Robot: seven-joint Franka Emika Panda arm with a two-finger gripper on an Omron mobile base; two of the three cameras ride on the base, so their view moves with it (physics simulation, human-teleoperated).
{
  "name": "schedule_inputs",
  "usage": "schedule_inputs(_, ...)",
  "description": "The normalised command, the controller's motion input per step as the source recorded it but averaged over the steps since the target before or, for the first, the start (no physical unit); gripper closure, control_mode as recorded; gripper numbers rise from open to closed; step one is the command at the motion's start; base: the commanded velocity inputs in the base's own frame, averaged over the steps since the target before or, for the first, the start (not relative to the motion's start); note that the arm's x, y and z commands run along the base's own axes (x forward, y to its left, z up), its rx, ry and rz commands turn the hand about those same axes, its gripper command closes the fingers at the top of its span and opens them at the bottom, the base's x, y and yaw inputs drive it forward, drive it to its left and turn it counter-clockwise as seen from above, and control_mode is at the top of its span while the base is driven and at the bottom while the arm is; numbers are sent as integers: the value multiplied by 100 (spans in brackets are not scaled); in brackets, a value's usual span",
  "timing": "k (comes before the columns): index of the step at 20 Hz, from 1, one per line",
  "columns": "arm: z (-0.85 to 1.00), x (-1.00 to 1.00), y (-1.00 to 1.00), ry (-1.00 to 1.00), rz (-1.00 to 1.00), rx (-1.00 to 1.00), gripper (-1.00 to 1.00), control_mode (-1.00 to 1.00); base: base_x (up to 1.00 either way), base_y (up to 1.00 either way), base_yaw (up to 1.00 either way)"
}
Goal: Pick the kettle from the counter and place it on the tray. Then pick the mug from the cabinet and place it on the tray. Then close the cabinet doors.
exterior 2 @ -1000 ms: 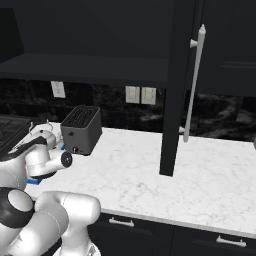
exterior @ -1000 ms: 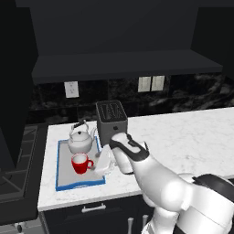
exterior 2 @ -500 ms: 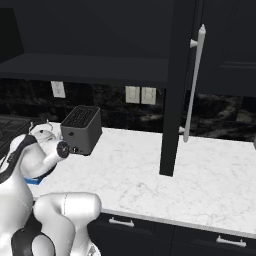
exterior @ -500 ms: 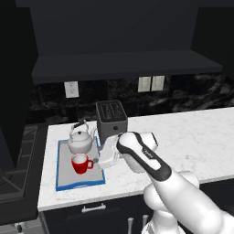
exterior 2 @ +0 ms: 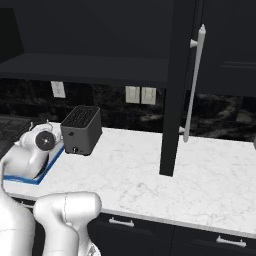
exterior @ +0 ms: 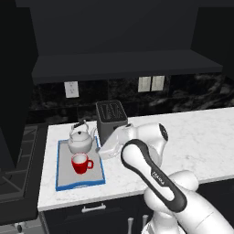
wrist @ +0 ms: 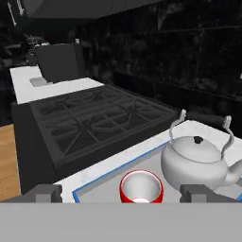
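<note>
The silvery kettle (exterior: 81, 140) and the red mug (exterior: 81, 163) both stand on the blue-rimmed tray (exterior: 59, 173) at the left end of the marble counter (exterior: 196, 137). My gripper (exterior: 104, 151) hovers just right of the tray, open, holding nothing and pointing towards the mug. In the hand view the mug (wrist: 141, 186) sits low between the two fingertips (wrist: 45, 193), with the kettle (wrist: 196, 160) to its right and the tray's rim (wrist: 118, 163) behind it. The cabinet (exterior: 119, 59) above stands open. Its right door (exterior 2: 172, 100) juts out edge-on, with a silver handle (exterior 2: 194, 85).
A dark grey toaster (exterior: 111, 119) stands right behind my hand, beside the tray. A black stove (wrist: 94, 118) lies left of the counter. The open door (exterior 2: 172, 100) hangs over the counter's middle. Wall sockets (exterior: 151, 83) sit on the dark backsplash.
My hand has lifted a little, while the forearm swung round. Mug and kettle have stayed put on the tray.
</note>
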Motion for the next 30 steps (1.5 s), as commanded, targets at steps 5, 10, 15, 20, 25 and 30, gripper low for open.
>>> schedule_inputs(5, 74, -28, -21, 1, -38, -4, -100, -100, 0, 0, 0)
schedule_inputs(10, 68, -34, -33, 12, -41, 0, -100, -100, 0, 0, 0)
schedule_inputs(15, 61, -26, -35, 25, -40, -2, -100, -100, 0, 0, 0)
schedule_inputs(20, 45, -22, -43, 24, -34, -3, -100, -100, 0, 0, 0)
schedule_inputs(25, 5, -34, -29, -7, -20, -16, -100, -100, 0, 0, 0)
schedule_inputs(30, 10, -35, -37, -3, -2, -2, -100, -100, 0, 0, 0)
